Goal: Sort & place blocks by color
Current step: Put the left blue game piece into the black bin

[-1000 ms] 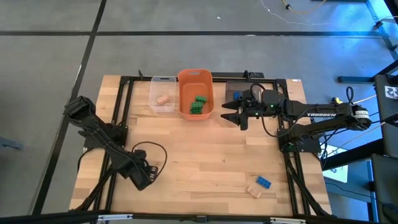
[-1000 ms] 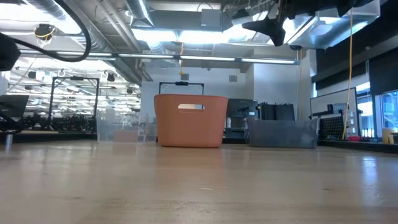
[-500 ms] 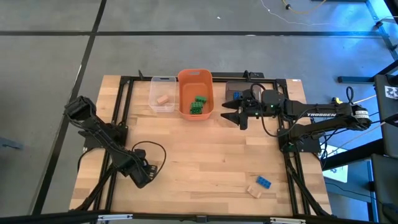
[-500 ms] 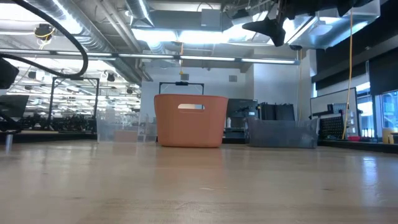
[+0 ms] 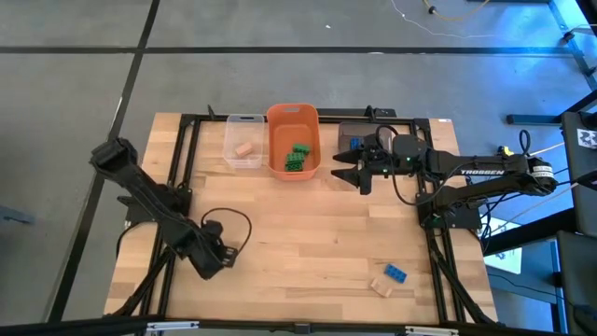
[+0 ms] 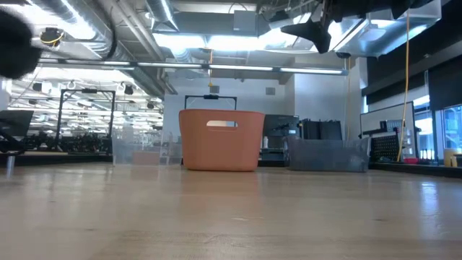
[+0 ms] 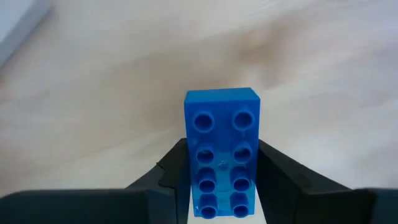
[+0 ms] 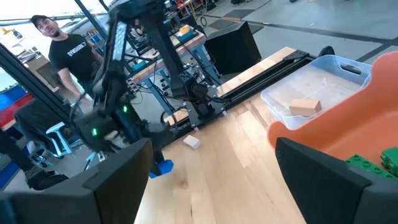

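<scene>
My left gripper (image 5: 213, 261) is over the table's near left part, shut on a blue studded block (image 7: 222, 152); the right wrist view shows that block (image 8: 163, 167) low over the wood. My right gripper (image 5: 343, 171) hovers open and empty between the orange bin (image 5: 276, 140) and the grey bin (image 5: 366, 131), high above the table (image 6: 310, 30). Green blocks (image 5: 298, 157) lie in the orange bin, and a tan block (image 5: 244, 147) lies in the clear bin (image 5: 242, 124). One blue block (image 5: 354, 143) lies in the grey bin. Another blue block (image 5: 396, 273) and a tan one (image 5: 381, 287) rest near the near right corner. My left gripper pinches the blue block between its two fingers (image 7: 171, 174), one on each long side, at the end nearest the wrist (image 7: 222, 190). The studded face is turned toward the wrist camera, and the block's other end sticks out past the fingertips. Whether it touches the table I cannot tell.
A further tan block (image 8: 191, 142) lies on the wood near my left arm. The three bins stand in a row along the far edge. Black frame rails (image 5: 187, 168) border the table. A person (image 8: 68, 50) stands beyond the table's left side. Bare wood fills the middle.
My left arm has swung its elbow up and toward the table's left edge, and its gripper has shifted a little the same way, now shut on the blue block. My right arm has kept still.
</scene>
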Robot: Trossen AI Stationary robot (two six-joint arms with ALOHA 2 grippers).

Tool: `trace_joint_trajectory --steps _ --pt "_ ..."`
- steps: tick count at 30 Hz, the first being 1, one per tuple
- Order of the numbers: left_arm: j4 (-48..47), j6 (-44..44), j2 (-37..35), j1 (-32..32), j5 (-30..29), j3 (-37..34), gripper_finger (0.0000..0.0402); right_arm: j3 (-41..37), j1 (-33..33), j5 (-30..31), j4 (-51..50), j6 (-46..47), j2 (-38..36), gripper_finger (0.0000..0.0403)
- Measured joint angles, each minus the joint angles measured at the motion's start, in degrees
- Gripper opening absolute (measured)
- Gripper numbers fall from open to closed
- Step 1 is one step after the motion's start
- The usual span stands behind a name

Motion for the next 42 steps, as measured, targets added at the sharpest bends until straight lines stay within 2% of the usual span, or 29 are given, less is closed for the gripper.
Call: trace_joint_trajectory --steps 3,9,13,16,21,24,28,33,37,39,42 --pt "0.2 4.9 -7.1 0.3 -7.6 0.0 0.0125 0.0 0.0 -0.2 0.1 0.1 0.0 0.0341" --pt "1.2 20.3 -22.4 1.2 -27.9 0.1 0.0125 0.0 0.0 -0.6 2.4 -0.2 0.0 0.0341" --pt "1.3 32.8 -30.7 5.0 -34.7 0.1 0.0125 0.0 0.0 -0.6 4.2 -1.7 0.0 0.0341" --pt "3.0 45.1 -35.4 9.7 -36.5 0.1 0.0125 0.0 0.0 -0.6 6.0 -3.3 0.0 0.0341" --pt "12.0 67.9 -40.5 21.4 -29.9 0.1 0.0125 0.0 0.0 -0.6 7.1 -3.3 0.0 0.0341" --pt "16.4 80.2 -41.7 29.3 -22.1 0.1 0.0125 0.0 0.0 -0.6 7.2 -3.3 0.0 0.0341" --pt "18.5 90.6 -42.0 40.9 -11.8 0.2 0.0125 0.0 0.0 -0.7 7.2 -3.3 0.0 0.0341" --pt "23.8 98.1 -40.3 54.5 3.9 0.2 0.0125 0.0 0.0 -0.7 7.2 -3.1 0.0 0.0341" --pt "32.4 98.8 -37.3 62.5 15.7 0.2 0.0125 0.0 0.0 -0.6 7.7 -3.3 0.0 0.0341" --pt "35.9 98.9 -35.3 64.7 19.6 0.2 0.0125 0.0 0.0 -0.6 7.7 -4.7 0.0 0.0341" --pt "40.5 98.8 -31.3 65.5 21.0 0.2 0.0125 0.0 0.0 1.6 9.4 -6.2 0.3 0.0341"
